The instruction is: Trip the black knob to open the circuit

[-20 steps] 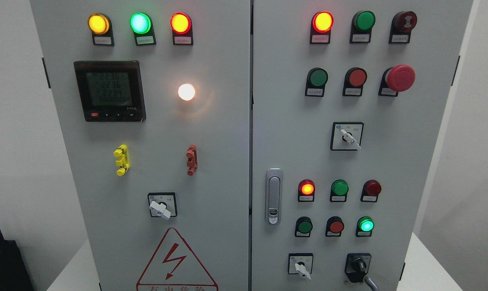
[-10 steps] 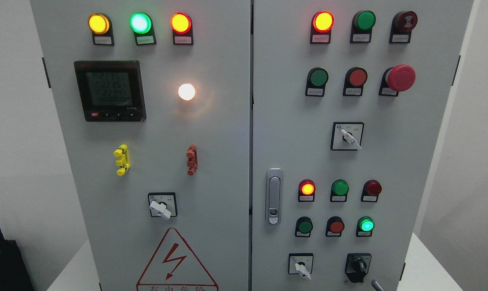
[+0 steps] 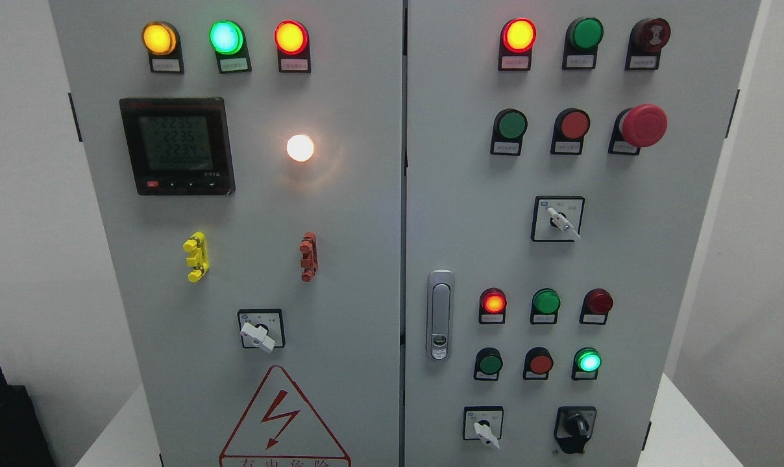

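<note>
At the lower right of the frame, on the right door of the cabinet (image 3: 340,214), sits the black knob (image 3: 574,428), the task's thing, just above the bottom edge. Its handle points roughly up and slightly right of vertical, so its long axis runs close to upright. Just left of it is a white selector (image 3: 483,429) on a square plate.

Neither hand shows in the head view, so whether the fingers are apart, together or clamped on anything cannot be told, and no bearing from hand to knob can be read. Judging by position alone, the knob lies well right of the middle and low, so the right arm, entering from the lower right, would likely be the nearer one; it would reach up and slightly inward to the handle and turn it.

Counts: one black knob; three white selectors, with one on the left door (image 3: 258,334) and one mid-right (image 3: 560,222). Lit lamps number seven: amber, green and red along the upper left, a white one (image 3: 300,148) below them, a red one at upper right, and a red and a green one at lower right. One red mushroom button (image 3: 642,124), one meter (image 3: 176,146), one door latch (image 3: 439,314).
</note>
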Action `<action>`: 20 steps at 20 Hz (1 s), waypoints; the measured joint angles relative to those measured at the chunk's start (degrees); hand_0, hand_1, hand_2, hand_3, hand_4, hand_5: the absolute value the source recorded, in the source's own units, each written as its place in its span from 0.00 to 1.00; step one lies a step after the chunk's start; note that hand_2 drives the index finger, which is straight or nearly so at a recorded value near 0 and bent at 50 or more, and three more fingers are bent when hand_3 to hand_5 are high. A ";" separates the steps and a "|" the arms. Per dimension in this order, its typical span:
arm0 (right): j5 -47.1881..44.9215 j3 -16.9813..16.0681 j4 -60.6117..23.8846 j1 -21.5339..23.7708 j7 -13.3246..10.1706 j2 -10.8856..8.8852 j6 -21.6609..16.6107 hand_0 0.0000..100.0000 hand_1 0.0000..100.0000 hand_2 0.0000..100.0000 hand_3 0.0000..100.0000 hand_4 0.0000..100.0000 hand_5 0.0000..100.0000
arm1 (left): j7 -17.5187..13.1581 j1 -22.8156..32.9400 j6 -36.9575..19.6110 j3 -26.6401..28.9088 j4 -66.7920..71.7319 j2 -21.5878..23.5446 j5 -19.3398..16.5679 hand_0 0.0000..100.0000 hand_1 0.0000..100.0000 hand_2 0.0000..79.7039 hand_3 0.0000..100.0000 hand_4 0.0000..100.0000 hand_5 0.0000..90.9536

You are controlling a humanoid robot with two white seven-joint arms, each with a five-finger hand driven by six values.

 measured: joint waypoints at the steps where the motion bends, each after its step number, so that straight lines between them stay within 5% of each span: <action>1: -0.01 0.08 -0.37 0.68 0.36 0.00 -0.28 0.00 0.00 0.00 0.14 0.08 0.12 | 0.00 0.00 0.00 0.00 0.00 0.00 0.00 0.12 0.39 0.00 0.00 0.00 0.00; 6: -0.02 0.36 -1.69 2.61 1.05 -0.01 -0.80 0.00 0.00 0.00 0.05 0.00 0.00 | 0.00 0.00 0.00 0.00 0.00 0.00 0.00 0.12 0.39 0.00 0.00 0.00 0.00; 20: -1.53 0.64 -2.94 3.63 1.14 -0.02 -0.93 0.00 0.00 0.00 0.01 0.00 0.00 | 0.00 0.00 0.00 0.01 0.00 0.00 0.00 0.12 0.39 0.00 0.00 0.00 0.00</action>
